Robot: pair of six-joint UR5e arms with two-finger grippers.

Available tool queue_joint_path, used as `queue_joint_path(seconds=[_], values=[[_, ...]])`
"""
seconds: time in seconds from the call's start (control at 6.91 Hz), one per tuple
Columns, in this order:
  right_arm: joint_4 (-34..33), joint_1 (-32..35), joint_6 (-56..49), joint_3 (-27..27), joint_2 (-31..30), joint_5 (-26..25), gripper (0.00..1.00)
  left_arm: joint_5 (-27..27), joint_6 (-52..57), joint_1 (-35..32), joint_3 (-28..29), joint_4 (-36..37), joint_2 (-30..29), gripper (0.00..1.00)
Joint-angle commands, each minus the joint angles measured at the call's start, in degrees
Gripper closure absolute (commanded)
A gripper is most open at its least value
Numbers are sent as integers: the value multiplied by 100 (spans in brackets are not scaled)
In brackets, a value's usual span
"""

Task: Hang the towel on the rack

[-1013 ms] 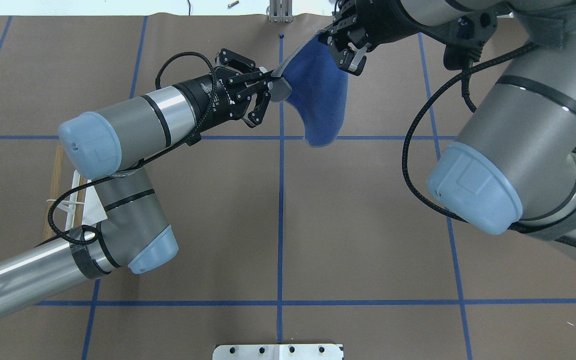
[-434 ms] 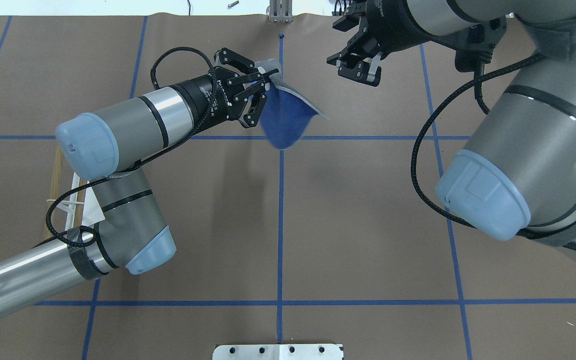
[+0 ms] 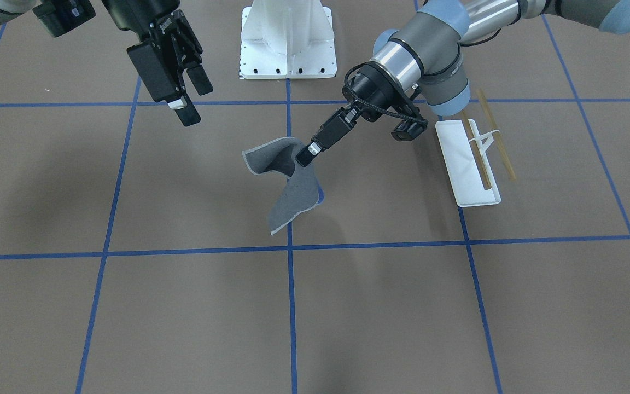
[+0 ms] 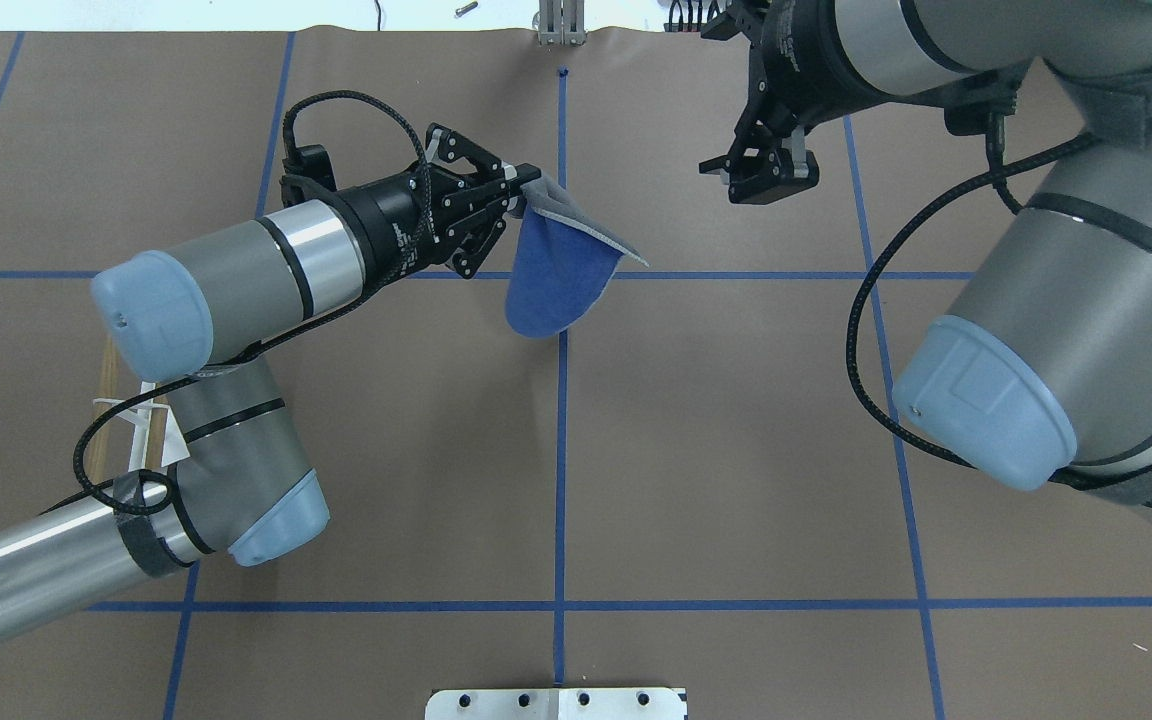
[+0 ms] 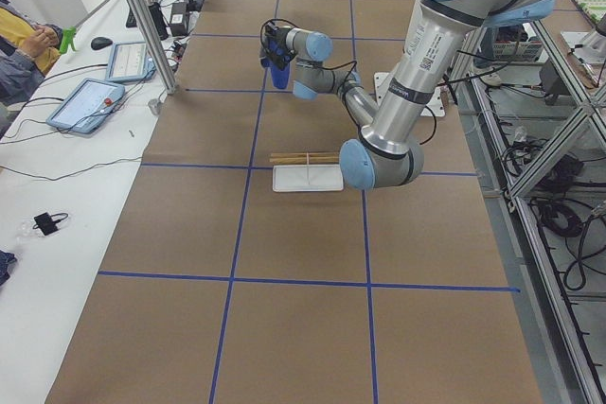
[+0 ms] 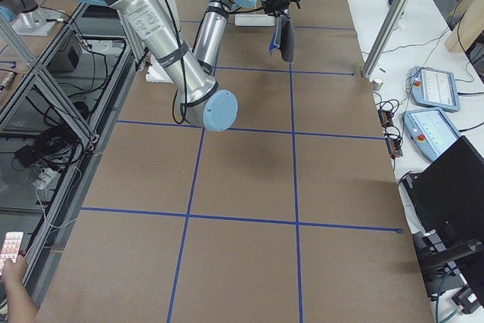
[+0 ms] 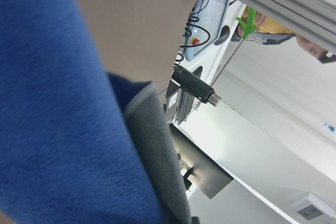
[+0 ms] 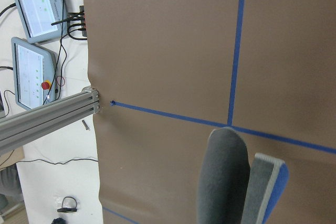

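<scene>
The towel point(image 4: 561, 275), grey with a blue side, hangs in the air from one edge. My left gripper point(image 4: 519, 196) is shut on that edge; in the front view the gripper point(image 3: 303, 157) pinches the grey cloth point(image 3: 293, 191) above the table's middle. The towel also shows in the left wrist view point(image 7: 52, 103) and the right wrist view point(image 8: 226, 177). My right gripper point(image 4: 766, 190) is open and empty, apart from the towel to its left. The rack point(image 3: 471, 164) stands on its white base with two wooden rods, on my left; my left arm hides most of it point(image 4: 126, 420) in the overhead view.
A large white bolted pedestal point(image 3: 287, 38) stands at the table's near edge by my base. Blue tape lines point(image 4: 561, 450) cross the brown table cover. Tablets and cables point(image 8: 37, 51) lie past the far edge.
My right gripper has let go of the towel, opened, and drawn away to the right. The towel has dropped and now hangs from my left gripper alone, which has shifted slightly left.
</scene>
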Motion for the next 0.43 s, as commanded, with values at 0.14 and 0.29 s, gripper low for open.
queue_joint_path(seconds=[0.14, 0.29], values=[[0, 4, -2583, 3, -650, -9, 0, -680, 1628, -4, -1416, -51, 1937, 100], [0, 22, -3532, 30, -852, 8, 0, -795, 2197, -13, -1727, -147, 2624, 100]])
